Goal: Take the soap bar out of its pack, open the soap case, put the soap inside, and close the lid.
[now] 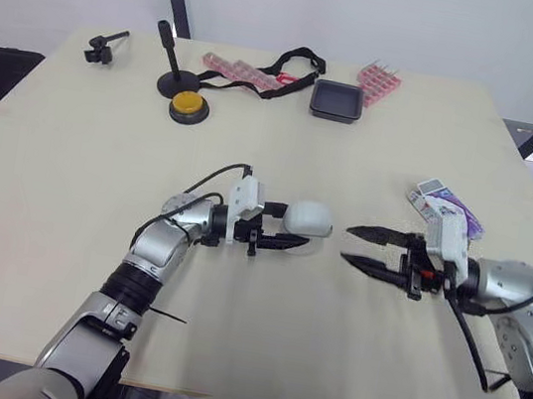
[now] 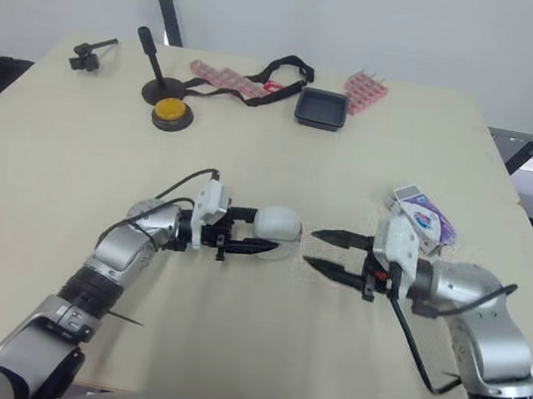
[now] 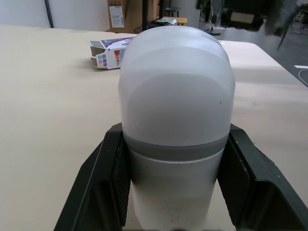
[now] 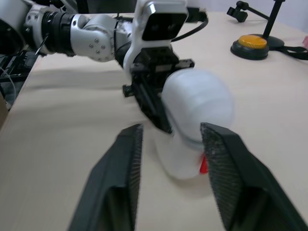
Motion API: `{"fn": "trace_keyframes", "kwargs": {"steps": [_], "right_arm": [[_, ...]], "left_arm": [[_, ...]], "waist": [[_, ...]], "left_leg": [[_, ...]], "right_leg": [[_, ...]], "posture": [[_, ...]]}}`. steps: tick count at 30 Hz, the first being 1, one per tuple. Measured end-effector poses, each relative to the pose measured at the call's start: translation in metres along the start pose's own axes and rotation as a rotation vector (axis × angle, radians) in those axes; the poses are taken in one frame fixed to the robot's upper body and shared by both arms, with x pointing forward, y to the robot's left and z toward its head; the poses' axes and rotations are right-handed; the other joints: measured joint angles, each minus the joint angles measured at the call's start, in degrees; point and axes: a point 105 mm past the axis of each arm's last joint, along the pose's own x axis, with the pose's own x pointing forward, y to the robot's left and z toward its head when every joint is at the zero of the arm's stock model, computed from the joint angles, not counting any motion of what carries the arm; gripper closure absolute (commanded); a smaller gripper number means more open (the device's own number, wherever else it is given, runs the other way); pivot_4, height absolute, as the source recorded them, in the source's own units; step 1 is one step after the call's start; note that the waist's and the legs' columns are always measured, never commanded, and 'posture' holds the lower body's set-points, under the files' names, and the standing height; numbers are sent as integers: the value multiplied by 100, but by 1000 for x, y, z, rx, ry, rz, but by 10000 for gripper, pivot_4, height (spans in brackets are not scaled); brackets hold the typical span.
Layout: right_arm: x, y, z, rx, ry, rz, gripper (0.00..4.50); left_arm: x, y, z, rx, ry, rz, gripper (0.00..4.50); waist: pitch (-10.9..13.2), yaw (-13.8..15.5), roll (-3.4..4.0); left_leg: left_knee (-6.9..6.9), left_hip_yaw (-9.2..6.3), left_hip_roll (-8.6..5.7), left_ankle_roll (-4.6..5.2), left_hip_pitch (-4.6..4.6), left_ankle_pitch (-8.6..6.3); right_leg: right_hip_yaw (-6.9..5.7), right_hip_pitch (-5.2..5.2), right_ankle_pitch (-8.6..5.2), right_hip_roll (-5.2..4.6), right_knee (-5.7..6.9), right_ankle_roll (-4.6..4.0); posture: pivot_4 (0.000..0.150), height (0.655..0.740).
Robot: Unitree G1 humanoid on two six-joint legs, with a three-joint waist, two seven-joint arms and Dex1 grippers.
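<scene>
Pale tabletop (image 1: pixel 67 190), soap case (image 1: pixel 309 218) near its centre, clamped in the left end effector (image 1: pixel 291 239); the right end effector (image 1: pixel 345 244), spread wide and empty, faces it from three o'clock, soap pack (image 1: pixel 446 204) just behind. An off-centre pinch could twist the case loose.

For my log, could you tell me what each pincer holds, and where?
Left pincer clamps the soap case by its two sides near one end; right pincer is open and empty.

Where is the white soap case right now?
In the left eye view, the white soap case is near the middle of the table, clamped in the left gripper, facing the open right gripper.
</scene>
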Motion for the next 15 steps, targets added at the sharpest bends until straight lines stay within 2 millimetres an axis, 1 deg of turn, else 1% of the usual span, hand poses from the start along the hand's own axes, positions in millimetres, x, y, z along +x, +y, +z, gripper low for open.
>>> {"fn": "trace_keyframes", "kwargs": {"steps": [1,4,8,11,14,15], "right_arm": [[-3,1,-5,-4,8,-4,9575],[-9,0,-16,-14,17,-32,146],[-11,-2,-20,-41,20,-50,146],[-12,-3,-21,-50,20,-56,146],[-11,-4,-21,-61,19,-60,146],[-11,-4,-21,-62,19,-63,146]], "left_arm": [[0,0,0,0,1,1,25604],[0,0,0,-3,2,-1,25604],[-1,0,1,-19,2,-1,25604],[-2,1,2,-72,2,6,25604],[-4,2,3,-184,5,24,25604],[-7,4,3,-268,7,38,25604]], "waist": [[0,-5,0],[0,-14,0],[0,-20,0],[0,-20,-1],[0,-22,0],[1,-23,0]], "left_leg": [[1,0,0,0,0,0],[1,0,0,3,0,1],[1,0,0,4,0,1],[1,0,0,5,-1,1],[1,0,0,5,-1,1],[1,0,0,6,-2,1]], "right_leg": [[0,0,0,0,0,0],[0,0,0,-1,0,0],[-2,-1,0,0,0,-1],[-2,-1,0,1,0,0],[-2,-2,0,1,0,-1],[-2,-2,0,2,1,-1]], "posture": [[1500,7291],[1500,7291],[1500,7291],[1500,7291],[1500,7291],[1500,7291]]}}
